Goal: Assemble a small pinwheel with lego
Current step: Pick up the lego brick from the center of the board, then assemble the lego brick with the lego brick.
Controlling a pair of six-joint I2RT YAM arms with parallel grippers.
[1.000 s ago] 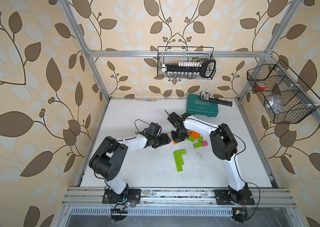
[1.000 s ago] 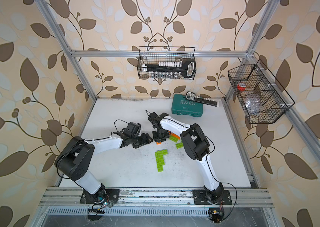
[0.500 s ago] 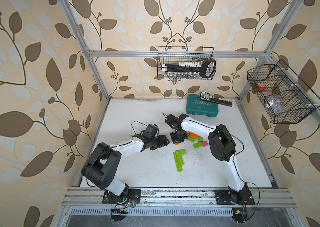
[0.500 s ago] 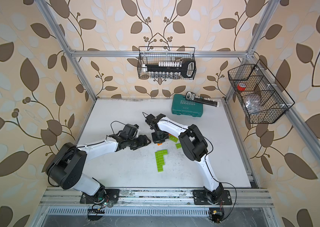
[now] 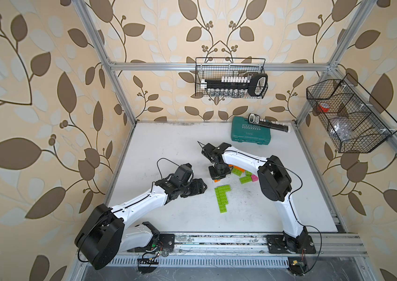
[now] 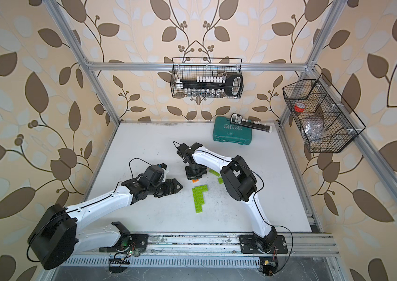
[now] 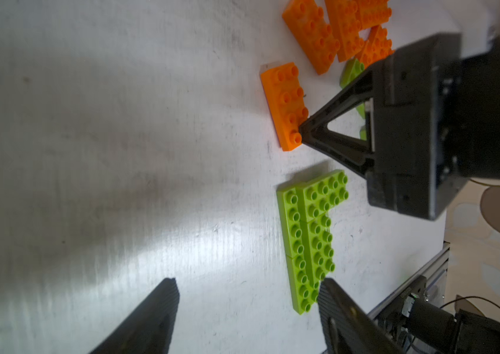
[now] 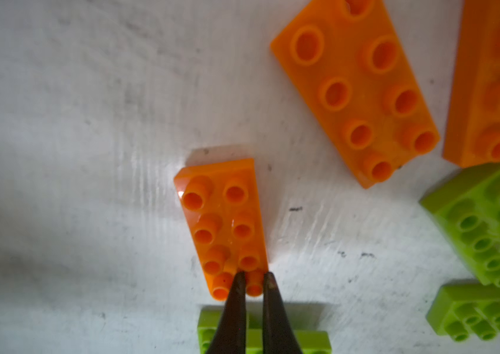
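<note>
My right gripper [image 8: 255, 277] points straight down and is shut on a stud at the end of an orange brick [image 8: 224, 220], which lies flat on the white table or barely off it. In both top views that gripper [image 5: 219, 177] [image 6: 193, 177] hides most of this brick [image 5: 217, 180]. An L-shaped lime-green assembly [image 5: 221, 197] [image 7: 307, 233] lies just in front of it. My left gripper [image 7: 247, 285] [image 5: 201, 188] hovers open and empty left of the green L. More loose orange bricks [image 8: 356, 92], green bricks [image 8: 488, 223] and a pink one [image 5: 254, 178] lie under the right arm.
A teal tool case [image 5: 251, 132] with a black socket rail on it sits at the back right of the table [image 5: 158, 146]. Wire baskets hang on the back wall [image 5: 230, 77] and the right wall [image 5: 348, 116]. An aluminium rail [image 5: 217, 243] runs along the front edge.
The right gripper has closed on the orange brick's end and shifted slightly left. The left arm has drawn back toward the front, its gripper still open.
</note>
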